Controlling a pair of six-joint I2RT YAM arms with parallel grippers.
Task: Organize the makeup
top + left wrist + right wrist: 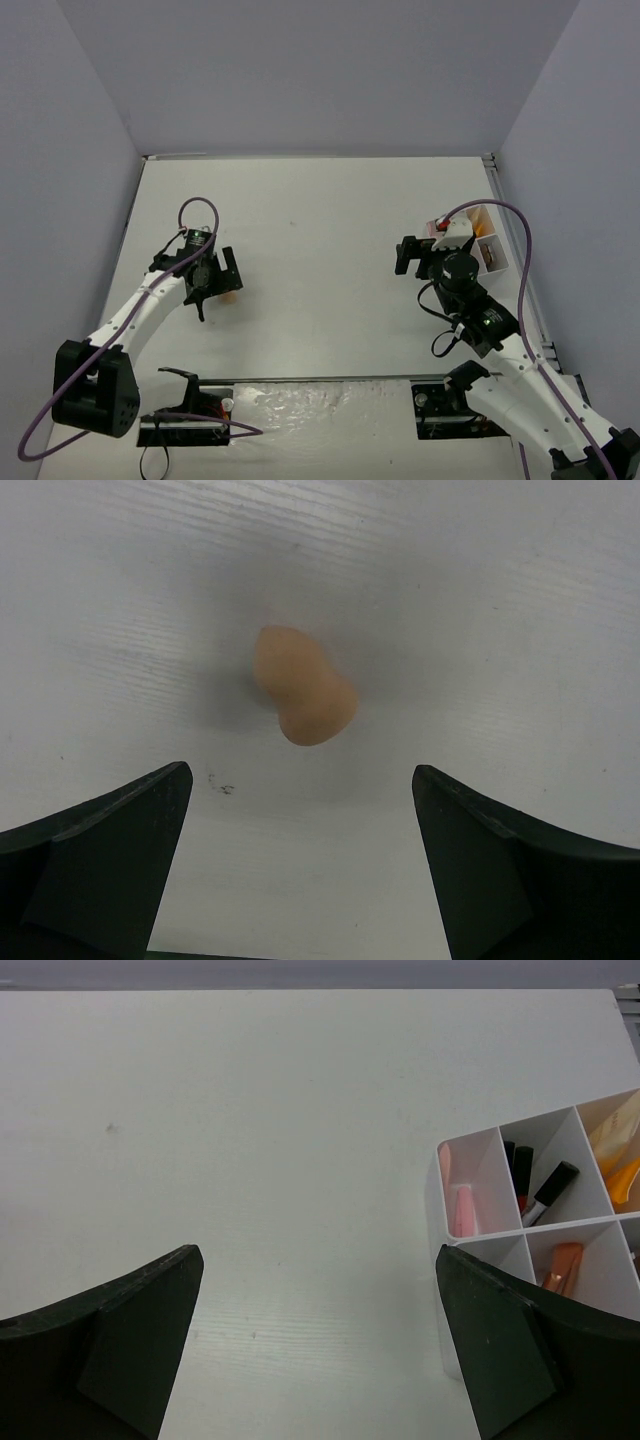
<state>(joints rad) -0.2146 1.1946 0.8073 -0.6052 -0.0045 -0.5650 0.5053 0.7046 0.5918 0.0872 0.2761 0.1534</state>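
Note:
A beige sponge (305, 685) lies on the white table, just ahead of my open left gripper (300, 785) and between the lines of its two fingers, not touched. From above, the sponge (231, 296) peeks out beside the left gripper (220, 283). My right gripper (320, 1260) is open and empty over bare table, just left of the white tray (441, 1260). The tray holds a pink stick (460, 1208), dark-red sticks (521, 1172), a black-capped pencil (552, 1192), an orange tube (624, 1175) and a copper tube (562, 1265). The palettes and green disc are not in view.
The tray (497, 262) stands at the table's right edge, partly hidden by my right arm (470, 300). Grey walls enclose the table on three sides. A shiny strip (300, 400) runs between the arm bases at the near edge.

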